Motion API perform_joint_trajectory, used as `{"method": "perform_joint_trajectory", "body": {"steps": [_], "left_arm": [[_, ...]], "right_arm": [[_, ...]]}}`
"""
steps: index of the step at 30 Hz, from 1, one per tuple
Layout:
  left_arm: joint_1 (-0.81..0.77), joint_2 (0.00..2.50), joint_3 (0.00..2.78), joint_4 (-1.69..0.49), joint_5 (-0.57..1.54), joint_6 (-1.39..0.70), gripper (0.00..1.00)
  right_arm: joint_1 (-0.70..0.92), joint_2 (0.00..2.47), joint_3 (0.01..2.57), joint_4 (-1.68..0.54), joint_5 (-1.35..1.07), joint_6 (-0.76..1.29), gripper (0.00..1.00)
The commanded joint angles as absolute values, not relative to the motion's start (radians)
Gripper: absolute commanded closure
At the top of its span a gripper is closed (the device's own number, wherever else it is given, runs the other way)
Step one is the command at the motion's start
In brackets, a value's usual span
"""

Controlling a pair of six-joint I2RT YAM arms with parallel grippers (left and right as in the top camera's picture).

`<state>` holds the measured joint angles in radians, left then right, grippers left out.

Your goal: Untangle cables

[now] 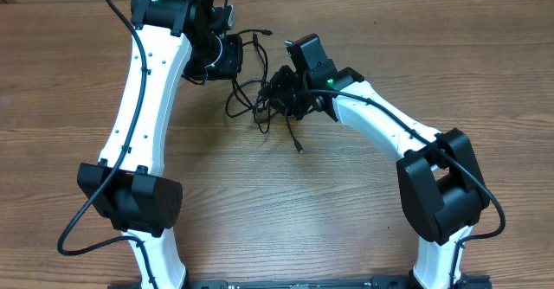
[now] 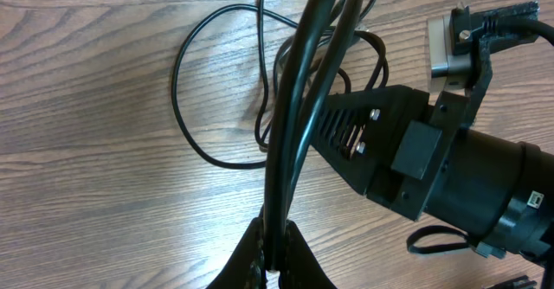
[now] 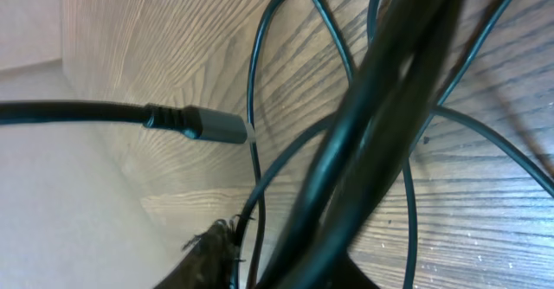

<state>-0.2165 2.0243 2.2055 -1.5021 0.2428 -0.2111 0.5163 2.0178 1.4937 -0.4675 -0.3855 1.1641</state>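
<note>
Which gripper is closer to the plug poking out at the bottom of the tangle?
Right. The right gripper is in the cables just beyond the plug; the left gripper is farther away, at the cables' far left edge.

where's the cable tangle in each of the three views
Overhead: the cables sit top centre.
Left wrist: the cables rise up the middle from the bottom edge, with loops at upper left.
Right wrist: the cables cross diagonally, blurred, right of centre.
Shared landmark: the wooden table under them in every view.
</note>
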Motion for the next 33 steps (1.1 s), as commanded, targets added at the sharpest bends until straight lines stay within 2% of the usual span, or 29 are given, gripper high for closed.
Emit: {"method": "perform_joint_trajectory", "body": {"steps": [1,3,7,18,23,30,33], "left_arm": [[-0.224,2.003,2.225,-1.500,0.255,-0.217,0.95],[-0.224,2.003,2.225,-1.501,0.255,-0.217,0.95],[-0.224,2.003,2.225,-1.505,0.255,-0.217,0.95],[-0.224,2.003,2.225,-1.515,0.255,-0.217,0.96],[-0.224,2.003,2.225,-1.510,0.255,-0.218,0.90],[-0.228,2.003,2.225,-1.515,0.275,-0.218,0.78],[-0.234,2.003,2.225,-1.514,0.310,-0.218,0.76]], "right_arm": [[0.517,2.011,1.493,-0.473,-0.320,1.163,0.79],[0.516,2.011,1.493,-0.472,-0.305,1.163,0.83],[0.510,2.011,1.493,-0.473,-0.304,1.160,0.96],[0.411,1.942,1.493,-0.558,-0.364,0.987,0.96],[0.384,1.794,1.494,-0.565,-0.308,0.904,0.96],[0.384,1.602,1.494,-0.598,-0.210,0.858,0.96],[0.384,1.542,1.494,-0.601,-0.210,0.859,0.96]]}}
